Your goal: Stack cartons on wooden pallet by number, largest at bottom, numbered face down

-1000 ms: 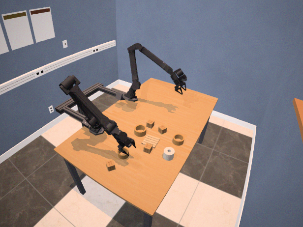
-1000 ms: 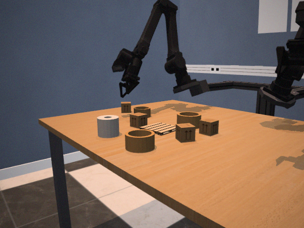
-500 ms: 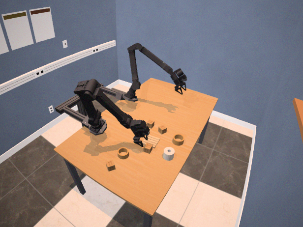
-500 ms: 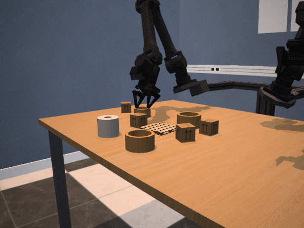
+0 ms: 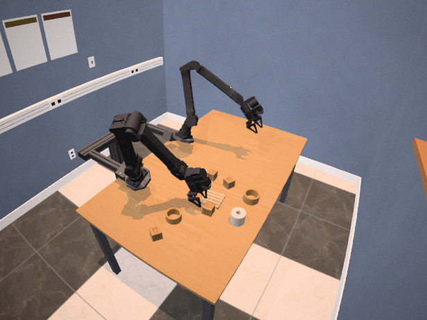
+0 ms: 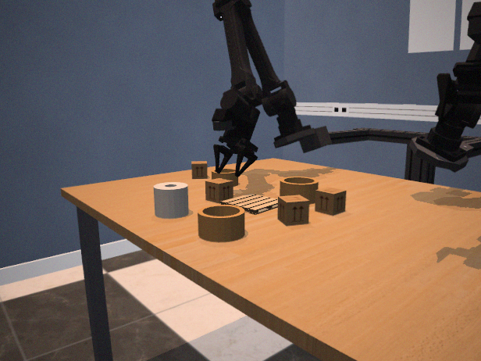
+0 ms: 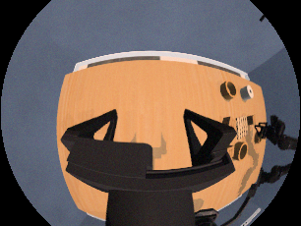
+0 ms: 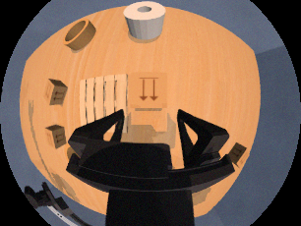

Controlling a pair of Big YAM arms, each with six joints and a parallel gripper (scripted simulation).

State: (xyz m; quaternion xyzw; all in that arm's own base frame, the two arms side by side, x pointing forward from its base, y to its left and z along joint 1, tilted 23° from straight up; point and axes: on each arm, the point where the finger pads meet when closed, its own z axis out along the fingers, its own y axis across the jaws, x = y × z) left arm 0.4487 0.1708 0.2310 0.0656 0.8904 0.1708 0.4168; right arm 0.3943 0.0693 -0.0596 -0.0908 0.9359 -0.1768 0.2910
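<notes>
You had the top view high and well back, looking obliquely down on the whole table (image 5: 208,263) (image 6: 351,266) (image 7: 138,93) (image 8: 207,59). The exterior view stood lower and nearer, facing across the tabletop, with its near edge running from 9 toward 5 o'clock. Your left wrist view looked down past the left gripper (image 5: 258,129) (image 7: 150,110); the pallet (image 5: 216,198) (image 6: 250,203) (image 7: 241,127) (image 8: 98,98) was small, at 3 o'clock. Your right wrist view looked down from nearer, past the right gripper (image 5: 203,201) (image 6: 227,173) (image 7: 256,124) (image 8: 150,112), with the pallet at 10 o'clock. All four views shared the pallet area.

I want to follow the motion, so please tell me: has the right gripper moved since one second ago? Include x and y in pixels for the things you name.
Yes. In the top view, the right gripper (image 5: 199,200) (image 6: 227,173) (image 8: 150,112) went from above a ring toward the pallet (image 5: 219,198) (image 6: 250,203) (image 8: 100,95).
</notes>
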